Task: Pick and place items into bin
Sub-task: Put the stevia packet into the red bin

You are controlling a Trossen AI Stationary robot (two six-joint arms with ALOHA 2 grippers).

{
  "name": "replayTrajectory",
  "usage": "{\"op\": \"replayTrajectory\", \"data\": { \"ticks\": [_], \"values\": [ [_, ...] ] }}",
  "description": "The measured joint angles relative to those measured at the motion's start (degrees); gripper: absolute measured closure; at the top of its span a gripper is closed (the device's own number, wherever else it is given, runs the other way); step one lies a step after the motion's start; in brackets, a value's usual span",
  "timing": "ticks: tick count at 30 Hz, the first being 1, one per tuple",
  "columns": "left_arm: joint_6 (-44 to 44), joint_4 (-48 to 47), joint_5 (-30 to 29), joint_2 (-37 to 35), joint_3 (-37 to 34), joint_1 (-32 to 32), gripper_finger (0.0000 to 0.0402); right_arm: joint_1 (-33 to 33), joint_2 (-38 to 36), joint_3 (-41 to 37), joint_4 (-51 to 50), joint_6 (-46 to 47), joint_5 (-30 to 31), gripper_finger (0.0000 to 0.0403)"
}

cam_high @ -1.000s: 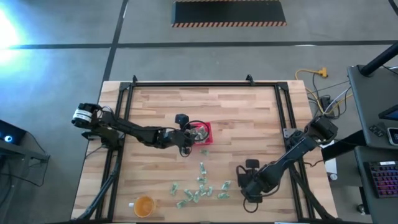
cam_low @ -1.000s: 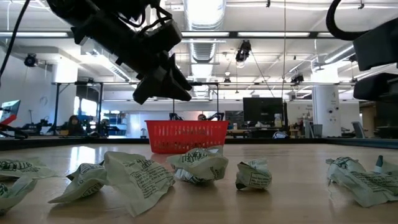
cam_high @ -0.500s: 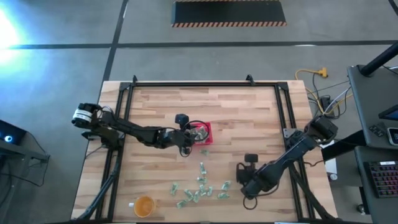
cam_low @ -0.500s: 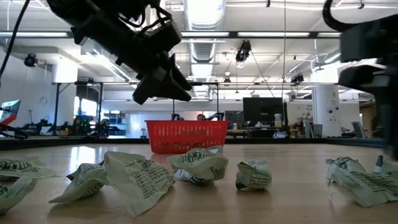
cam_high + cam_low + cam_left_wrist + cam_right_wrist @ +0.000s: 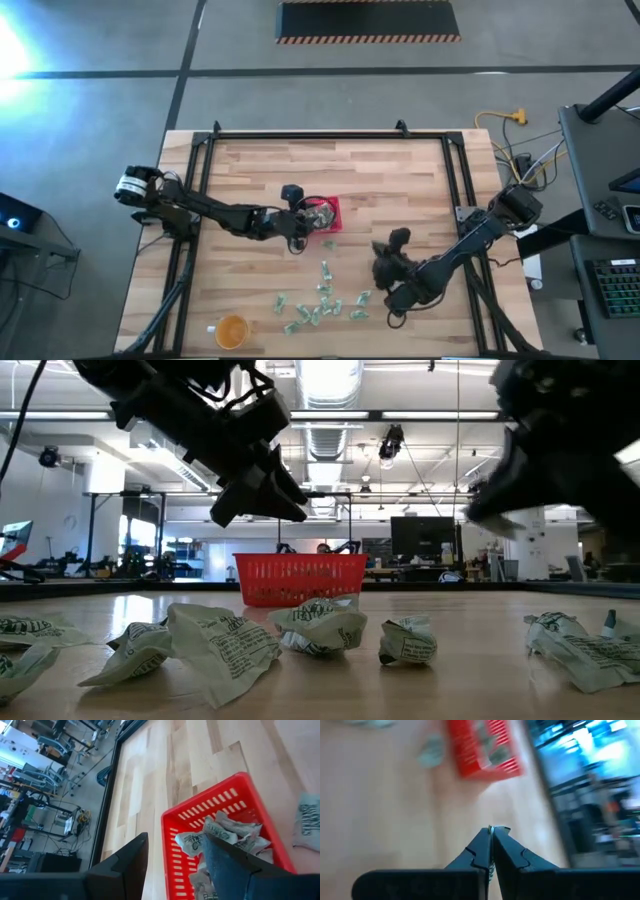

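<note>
The red basket (image 5: 322,212) stands mid-table with several packets (image 5: 220,832) inside. My left gripper (image 5: 175,870) hangs open above the basket's near left corner, also seen in the high view (image 5: 298,228). More pale green and white packets (image 5: 320,297) lie scattered toward the near edge, and one packet (image 5: 328,243) lies just beside the basket. My right gripper (image 5: 492,831) is shut and raised over bare wood right of the packets, pointing toward the basket; in the high view it (image 5: 378,262) is blurred. A pale packet shows between its fingers.
An orange cup (image 5: 232,330) stands near the table's near left corner. A black frame (image 5: 300,135) runs along the far and side edges. Bare wood lies at the far side and at the right of the basket. The low view shows crumpled packets (image 5: 220,645) in front of the basket (image 5: 298,578).
My right gripper has swung from near the table's near edge toward the far left, in the direction of the basket, turning as it went; it is blurred by the motion. The packets on the table and the basket have stayed where they were.
</note>
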Motion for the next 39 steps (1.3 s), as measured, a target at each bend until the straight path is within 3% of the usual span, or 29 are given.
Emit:
{"op": "replayTrajectory", "data": {
  "ticks": [6, 12, 16, 24, 30, 39],
  "values": [
    [-1.23, -1.88, -0.37, -1.83, 0.00, -2.66, 0.0230, -4.39, 0.00, 0.00, 0.96, -4.48, 9.48, 0.0394],
    [-7.63, -8.69, -1.05, -6.55, -0.09, -6.28, 0.0230, -11.05, -0.02, 0.00, 8.17, -13.37, 9.70, 0.0394],
    [-14.77, -15.52, -0.99, -10.61, -0.13, -8.60, 0.0230, -15.46, -0.02, 0.00, 19.05, -27.11, 3.19, 0.0394],
    [-33.17, -31.98, -0.54, -16.69, -0.22, -12.82, 0.0230, -24.22, -0.02, 0.00, 40.90, -49.08, -16.80, 0.0394],
    [-40.54, -37.63, 0.33, -16.79, -0.35, -16.44, 0.0230, -29.01, -0.02, 0.09, 45.56, -53.16, -27.91, 0.0394],
    [-40.70, -37.63, 0.63, -13.20, -0.44, -19.41, 0.0230, -31.78, -0.02, 0.35, 45.65, -53.70, -31.62, 0.0392]
  ]
}}
